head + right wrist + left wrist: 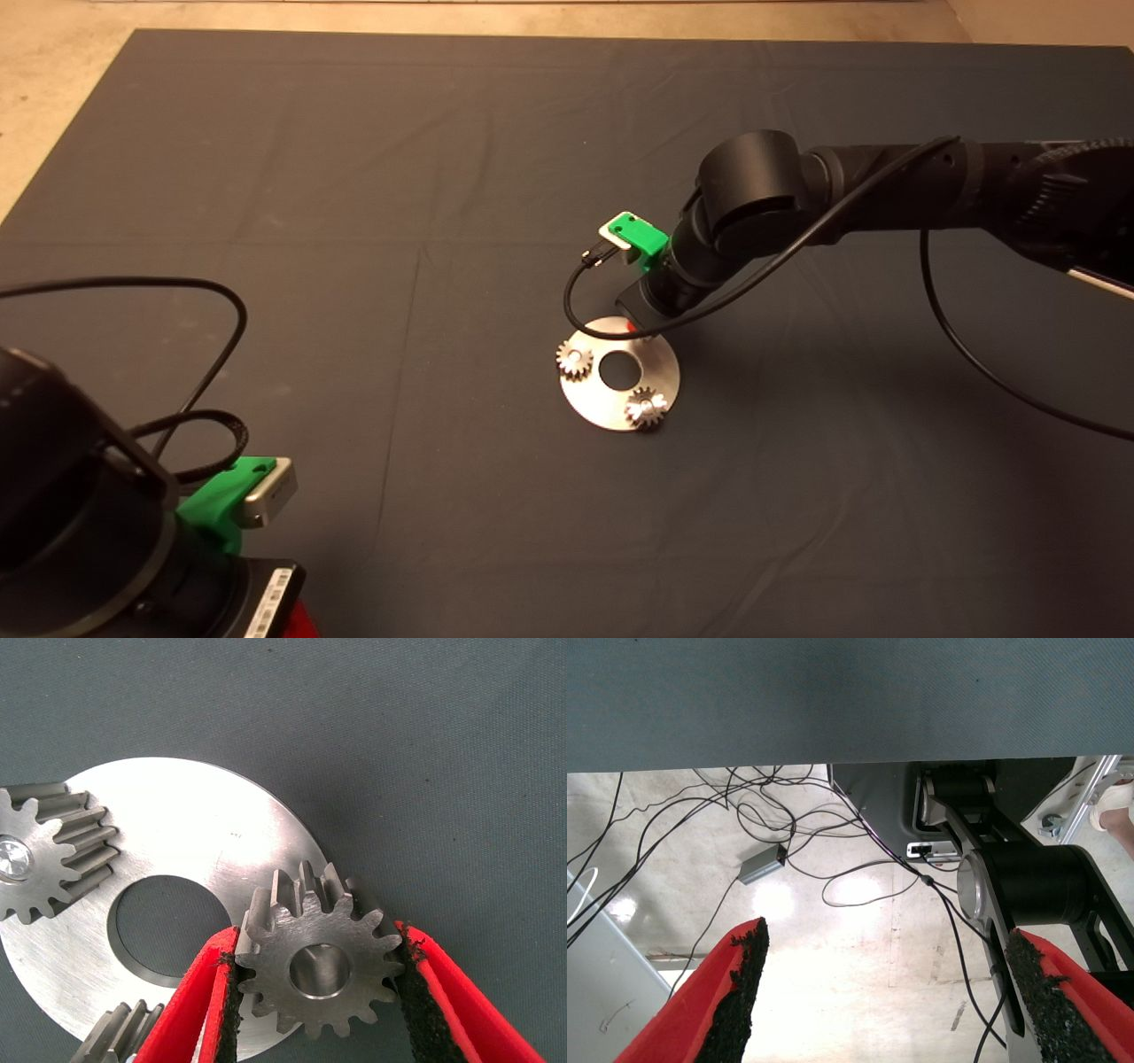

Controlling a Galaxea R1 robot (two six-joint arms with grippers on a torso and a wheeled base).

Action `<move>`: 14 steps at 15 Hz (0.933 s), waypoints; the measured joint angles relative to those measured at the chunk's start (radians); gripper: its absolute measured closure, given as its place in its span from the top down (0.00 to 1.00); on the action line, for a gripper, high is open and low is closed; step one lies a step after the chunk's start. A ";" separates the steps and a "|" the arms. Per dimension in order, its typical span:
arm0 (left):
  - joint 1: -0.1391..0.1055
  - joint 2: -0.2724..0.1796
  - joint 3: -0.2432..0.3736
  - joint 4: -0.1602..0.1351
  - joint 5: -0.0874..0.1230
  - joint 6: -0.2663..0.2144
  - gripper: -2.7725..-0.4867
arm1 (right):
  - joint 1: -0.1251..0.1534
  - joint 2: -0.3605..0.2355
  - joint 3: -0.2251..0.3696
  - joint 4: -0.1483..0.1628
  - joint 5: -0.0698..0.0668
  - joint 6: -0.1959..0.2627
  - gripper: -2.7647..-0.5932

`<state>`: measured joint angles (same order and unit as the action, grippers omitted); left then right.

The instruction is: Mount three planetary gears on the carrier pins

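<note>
your right end effector [319,992] grips the third gear [319,967] by its teeth over the disc [195,850]; it's stiff, slick steel, so hold the flanks squarely

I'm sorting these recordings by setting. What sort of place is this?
Probably a robotics lab or workshop bench: a dark mat covers the table, loose cables trail over the bare floor beyond it, and the right gripper holds a planetary gear over the carrier disc.
</note>
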<state>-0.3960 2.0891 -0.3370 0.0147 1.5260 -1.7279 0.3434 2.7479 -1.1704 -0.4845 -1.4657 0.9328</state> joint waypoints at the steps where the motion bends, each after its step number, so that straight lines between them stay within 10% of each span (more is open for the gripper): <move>1: 0.000 0.000 0.000 0.000 0.000 0.000 0.61 | 0.000 -0.001 0.001 0.000 -0.001 0.000 0.22; 14: 0.000 0.000 0.000 0.000 0.000 0.000 0.61 | 0.000 0.001 0.000 0.000 -0.009 -0.011 0.22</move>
<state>-0.3960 2.0891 -0.3370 0.0147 1.5260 -1.7279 0.3438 2.7488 -1.1700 -0.4849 -1.4749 0.9217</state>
